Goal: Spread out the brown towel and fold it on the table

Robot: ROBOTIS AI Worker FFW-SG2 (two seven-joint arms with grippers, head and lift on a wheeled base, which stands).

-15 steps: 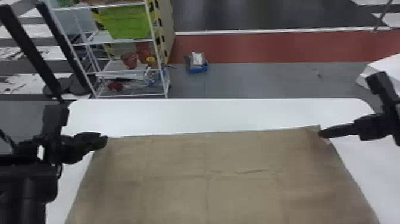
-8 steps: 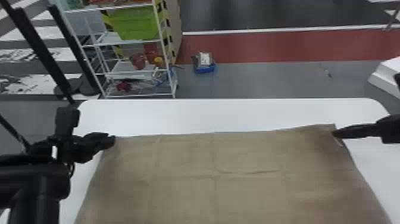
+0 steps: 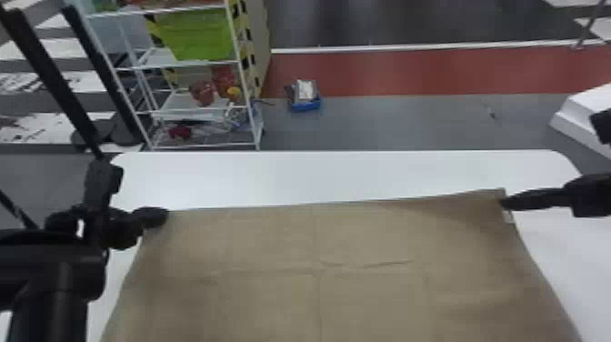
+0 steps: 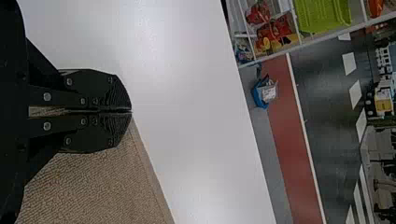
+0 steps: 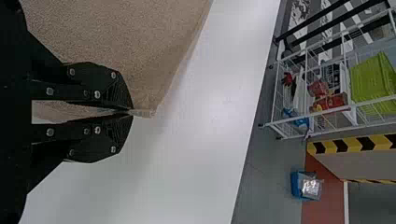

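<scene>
Your brown woven-cloth towel lies spread out on the white desk with rounded corners, its upper face showing a grid of faint creases and a short raised wrinkle. Its far edge runs roughly along the desk's far edge, with a white strip of desk between them; the towel's right end comes closer to that edge than its left end.

Your left gripper is at the desk's left side, its jaws clenched on the towel's far left corner; in the left wrist view you can see brown cloth caught between them. Your right gripper is at the desk's right side, its jaws pinching the far right corner, and in the right wrist view a bit of the corner pokes out past the tips. You cannot tell whether the held left corner touches the desk, but the right one is held above it. A small pale patch shows on the towel's edge just beside the right gripper.

Past the desk's far edge, toward its left end, you have a white wire shelf rack with a bright green plastic basket on it. A small blue box stands on the floor beyond the desk, right of the rack.
</scene>
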